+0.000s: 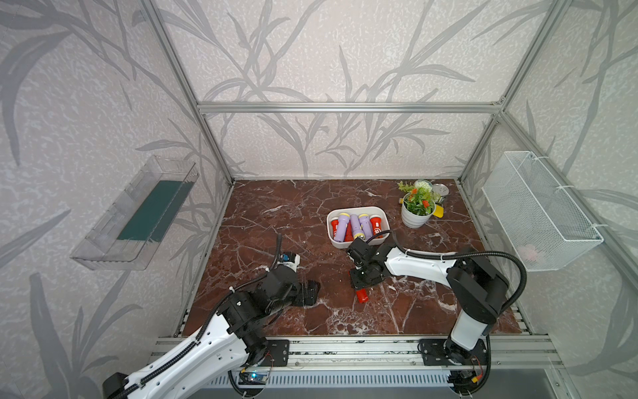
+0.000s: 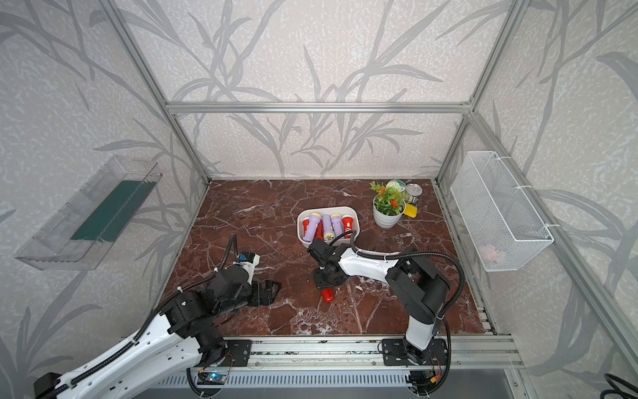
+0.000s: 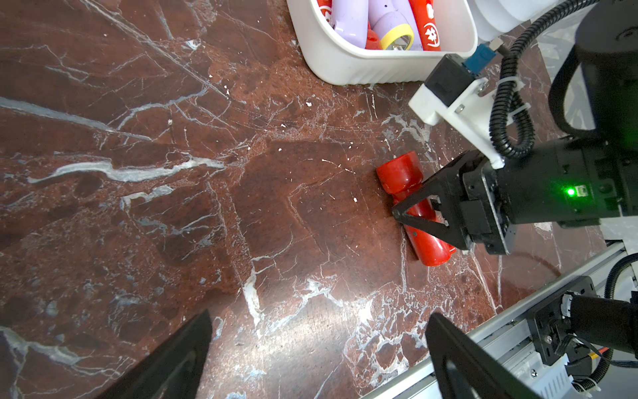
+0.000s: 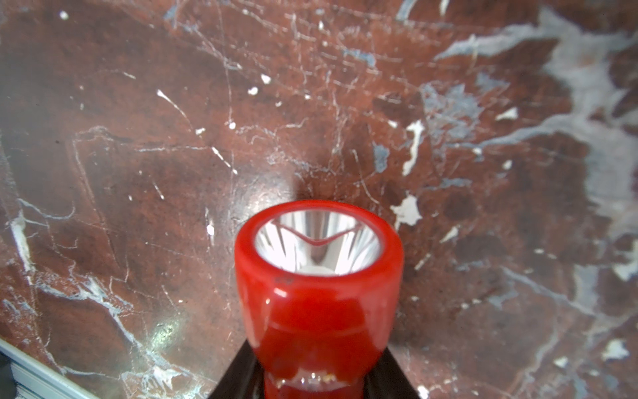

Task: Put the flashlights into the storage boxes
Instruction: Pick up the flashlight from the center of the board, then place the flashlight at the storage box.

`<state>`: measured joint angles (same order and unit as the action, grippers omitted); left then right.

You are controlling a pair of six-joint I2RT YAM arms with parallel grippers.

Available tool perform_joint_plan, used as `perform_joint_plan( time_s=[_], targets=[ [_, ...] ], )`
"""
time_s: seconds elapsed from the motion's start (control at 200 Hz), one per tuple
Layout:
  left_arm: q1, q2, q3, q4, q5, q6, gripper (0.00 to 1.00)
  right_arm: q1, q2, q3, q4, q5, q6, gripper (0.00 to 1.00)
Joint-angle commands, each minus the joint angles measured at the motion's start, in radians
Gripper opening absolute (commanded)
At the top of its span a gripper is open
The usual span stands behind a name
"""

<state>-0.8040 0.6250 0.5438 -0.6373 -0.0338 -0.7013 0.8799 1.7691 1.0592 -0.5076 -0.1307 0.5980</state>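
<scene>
Marble tabletop (image 1: 276,224) below, right gripper (image 3: 412,216) clamps the red flashlight (image 3: 400,172); its smooth barrel could slip free during the lift

No legible text or numbers. White flower-like emblem (image 3: 431,33) on red flashlight (image 3: 422,13) in white tub (image 3: 345,65).

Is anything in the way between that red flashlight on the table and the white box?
No. Only bare table lies between the red flashlight and the white box, though the box looks nearly full.
</scene>
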Motion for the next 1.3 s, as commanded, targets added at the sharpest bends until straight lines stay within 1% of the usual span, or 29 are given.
perform_joint_plan(
  time_s=[0.0,0.16,0.175,0.3,0.535,0.745,0.765,1.005,1.3],
  targets=[
    [-0.006,0.004,0.033,-0.024,-0.036,0.013,0.99,0.007,-0.02,0.035,-0.046,0.019,-0.007,0.39],
    [-0.004,0.019,0.036,-0.015,-0.043,0.016,0.99,0.007,-0.058,0.072,-0.101,0.045,-0.025,0.39],
    [-0.004,0.02,0.038,-0.012,-0.043,0.017,0.99,0.007,-0.084,0.075,-0.107,0.047,-0.027,0.39],
    [-0.004,0.044,0.054,-0.006,-0.046,0.028,0.99,0.007,-0.117,0.133,-0.169,0.085,-0.052,0.4],
    [-0.003,0.081,0.062,0.027,-0.049,0.046,0.99,-0.022,-0.113,0.267,-0.254,0.121,-0.115,0.41],
    [-0.003,0.119,0.063,0.043,-0.056,0.057,0.99,-0.113,-0.068,0.361,-0.266,0.096,-0.172,0.4],
    [-0.003,0.122,0.066,0.044,-0.055,0.058,0.99,-0.123,-0.039,0.371,-0.266,0.092,-0.177,0.41],
    [-0.001,0.185,0.101,0.077,-0.054,0.074,0.99,-0.259,0.092,0.517,-0.274,0.026,-0.235,0.41],
    [-0.002,0.28,0.153,0.107,-0.056,0.094,0.99,-0.377,0.242,0.659,-0.295,-0.039,-0.274,0.41]
  ],
)
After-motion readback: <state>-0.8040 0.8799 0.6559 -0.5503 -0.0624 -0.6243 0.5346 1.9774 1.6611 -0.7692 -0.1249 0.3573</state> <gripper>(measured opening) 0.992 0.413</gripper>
